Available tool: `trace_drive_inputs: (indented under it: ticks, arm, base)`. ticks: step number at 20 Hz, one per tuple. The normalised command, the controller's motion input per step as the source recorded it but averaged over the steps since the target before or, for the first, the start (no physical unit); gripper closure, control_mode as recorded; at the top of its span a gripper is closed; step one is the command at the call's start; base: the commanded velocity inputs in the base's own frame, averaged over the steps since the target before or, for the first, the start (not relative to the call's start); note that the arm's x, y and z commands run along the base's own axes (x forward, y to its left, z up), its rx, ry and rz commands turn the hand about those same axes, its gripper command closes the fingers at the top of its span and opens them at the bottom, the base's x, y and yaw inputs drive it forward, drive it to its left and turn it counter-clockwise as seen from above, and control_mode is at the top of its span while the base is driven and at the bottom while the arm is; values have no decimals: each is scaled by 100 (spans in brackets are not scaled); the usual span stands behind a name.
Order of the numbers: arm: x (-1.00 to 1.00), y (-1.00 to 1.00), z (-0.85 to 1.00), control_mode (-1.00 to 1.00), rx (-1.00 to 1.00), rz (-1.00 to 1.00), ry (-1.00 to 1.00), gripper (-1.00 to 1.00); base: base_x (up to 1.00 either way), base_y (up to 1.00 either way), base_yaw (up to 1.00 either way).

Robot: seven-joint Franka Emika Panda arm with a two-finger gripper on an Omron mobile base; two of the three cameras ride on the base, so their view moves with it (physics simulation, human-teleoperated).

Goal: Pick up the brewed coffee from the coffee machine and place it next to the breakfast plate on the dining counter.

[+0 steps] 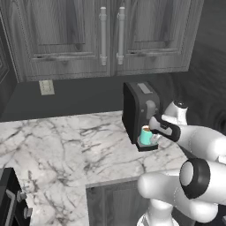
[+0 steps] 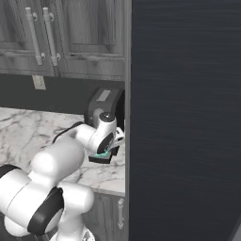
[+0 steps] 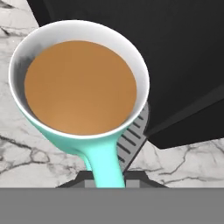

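The brewed coffee [image 1: 145, 136] is a teal mug full of light brown coffee, standing on the drip tray of the black coffee machine [image 1: 139, 105]. My gripper [image 1: 155, 133] reaches in from the right at the mug's side. In the hand view the mug [image 3: 78, 83] is seen from above, and its handle [image 3: 105, 164] runs down between my gripper [image 3: 108, 181] fingertips, which are shut on it. From the right base view my wrist hides most of the mug [image 2: 100, 155] in front of the coffee machine [image 2: 104, 101]. The breakfast plate and dining counter are out of view.
The machine stands on a marble worktop [image 1: 53, 141] under dark wood upper cabinets [image 1: 101, 35]. A wall outlet [image 1: 46, 87] is on the backsplash. A tall dark panel [image 2: 188, 117] rises just right of the machine. A dark appliance [image 1: 9, 201] sits at lower left.
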Motion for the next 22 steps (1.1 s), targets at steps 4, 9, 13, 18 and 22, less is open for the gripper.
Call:
trace_drive_inputs:
  ticks: [4, 9, 13, 18, 22]
  arm:
    - [-84, 12, 5, -100, -4, 11, -8, 100]
    - [-82, 20, 42, -100, -7, 13, -12, 100]
    - [-39, 23, 95, -100, -2, 17, -8, 100]
    - [-40, 9, 100, -100, 0, 20, 0, 100]
    - [-32, 1, 84, -100, 0, 20, 1, 100]
  base:
    - [0, 0, 0]
    - [0, 0, 0]
    - [0, 0, 0]
    - [0, 0, 0]
    - [0, 0, 0]
